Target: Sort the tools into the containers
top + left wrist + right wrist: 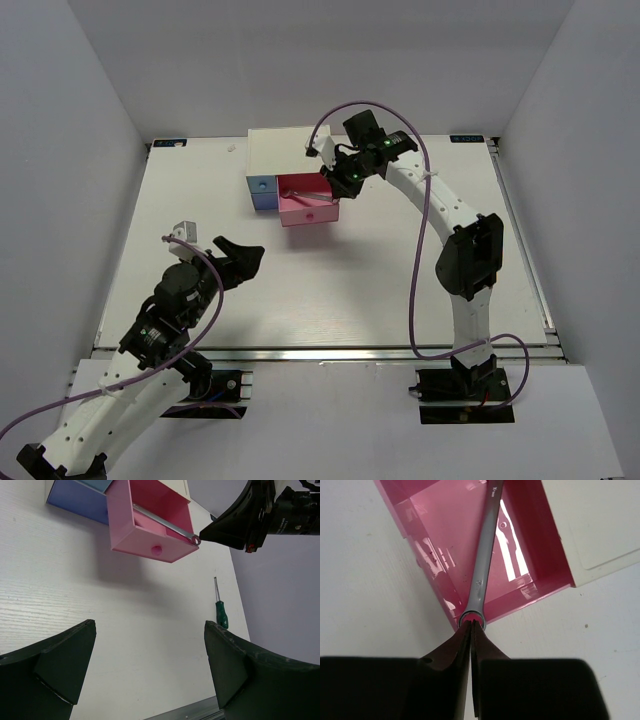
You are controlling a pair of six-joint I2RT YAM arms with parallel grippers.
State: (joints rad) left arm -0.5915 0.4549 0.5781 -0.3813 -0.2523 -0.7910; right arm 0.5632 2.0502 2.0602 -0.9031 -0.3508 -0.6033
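1. White tabletop (330,290) carries everything. The left fingers (70,655) hang spread wide over a bare stretch of it, holding nothing, well apart from the work.
2. At the far side sits the white cabinet (280,150), its pink drawer (312,213) pulled out beside a blue drawer (262,188).
3. The right fingers (466,639) are shut on nothing, their tips against the ring end of the slim silver wrench (482,565) right at the pink drawer's front corner.
4. The slim silver wrench slants down into the pink drawer with its far end inside and its ring end over the rim corner, so the placing looks nearly done.
5. To finish well, bring the ring end inward past the rim, then lift straight up. Left on the corner, it could tip out or block the drawer from closing.
6. The green-handled screwdriver (221,614) lies on the tabletop well away from the pink drawer, not yet sorted and probably next.
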